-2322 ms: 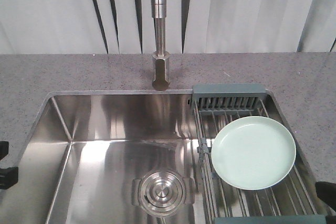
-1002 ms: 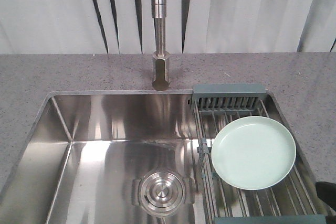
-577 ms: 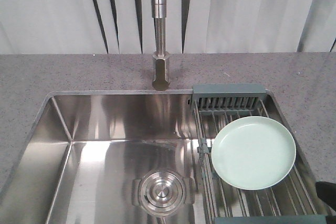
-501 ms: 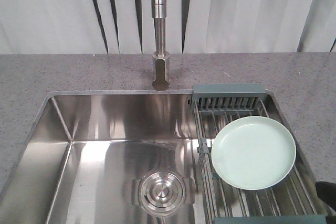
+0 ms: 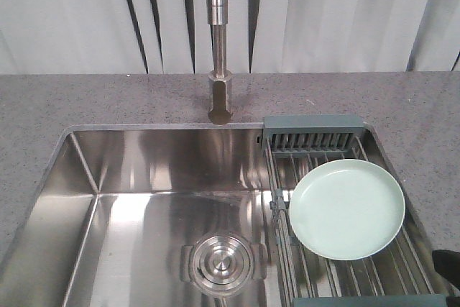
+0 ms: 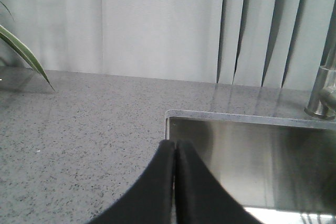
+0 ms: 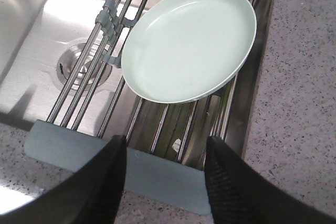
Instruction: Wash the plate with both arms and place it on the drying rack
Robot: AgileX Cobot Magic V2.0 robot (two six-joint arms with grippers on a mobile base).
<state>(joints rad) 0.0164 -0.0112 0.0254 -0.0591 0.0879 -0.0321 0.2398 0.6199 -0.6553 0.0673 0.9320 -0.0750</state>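
The pale mint-green plate (image 5: 346, 208) (image 7: 189, 43) lies flat on the drying rack (image 5: 310, 134) (image 7: 113, 166), which spans the right side of the sink. My right gripper (image 7: 165, 145) is open above the rack's near end bar, short of the plate, with nothing between its fingers; only a dark corner of it (image 5: 448, 267) shows in the front view. My left gripper (image 6: 175, 144) is shut and empty, hovering by the sink's near left corner.
The steel sink (image 5: 79, 177) has a round drain (image 5: 221, 264) in its floor. A tall faucet (image 5: 218, 41) stands behind it on the speckled grey counter (image 5: 86, 98). A plant leaf (image 6: 23, 51) shows at the far left. White blinds hang behind.
The left gripper, at the lower left edge of the front view earlier, has left that view. The right gripper's corner has not moved. The plate has not moved.
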